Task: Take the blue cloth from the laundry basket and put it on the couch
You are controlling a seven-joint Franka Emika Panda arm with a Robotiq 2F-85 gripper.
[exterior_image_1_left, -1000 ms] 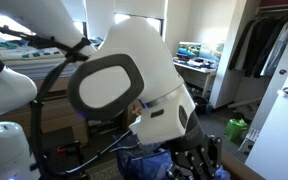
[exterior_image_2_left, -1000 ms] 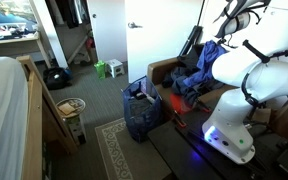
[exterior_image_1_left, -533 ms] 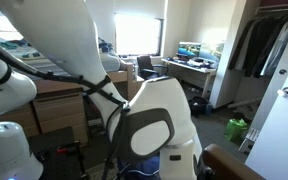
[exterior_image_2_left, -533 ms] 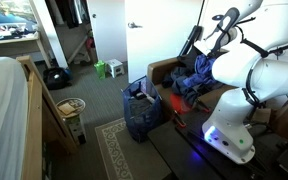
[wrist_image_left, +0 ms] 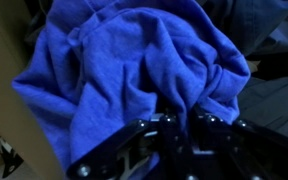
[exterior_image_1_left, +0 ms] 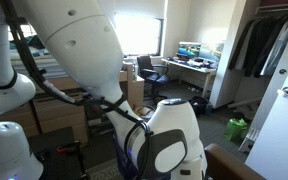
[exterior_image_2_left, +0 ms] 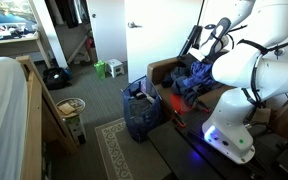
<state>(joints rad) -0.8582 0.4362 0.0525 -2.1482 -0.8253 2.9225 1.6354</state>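
The blue cloth (wrist_image_left: pixel 134 60) fills the wrist view in deep folds. My gripper (wrist_image_left: pixel 182 128) comes in from the bottom edge, its fingers (wrist_image_left: pixel 160 128) opening at a fold of the cloth. In an exterior view the blue cloth (exterior_image_2_left: pixel 192 78) lies heaped on the dark brown couch (exterior_image_2_left: pixel 162 70), with the arm reaching down over it. The blue mesh laundry basket (exterior_image_2_left: pixel 139 115) stands on the floor just in front of the couch. In the other exterior view the arm blocks the cloth; only the couch corner (exterior_image_1_left: pixel 234 165) shows.
A pale wooden loft bed (exterior_image_2_left: pixel 34 110) stands at the near side, with a small wicker basket (exterior_image_2_left: pixel 72 106) by it. A green bag (exterior_image_2_left: pixel 100 66) and a white step stool (exterior_image_2_left: pixel 101 68) sit by the far wall. A patterned rug (exterior_image_2_left: pixel 119 150) lies on the floor. A desk with monitors (exterior_image_1_left: pixel 192 52) stands at the back.
The arm has come down from above the couch onto the blue cloth. The cloth is still heaped on the couch.
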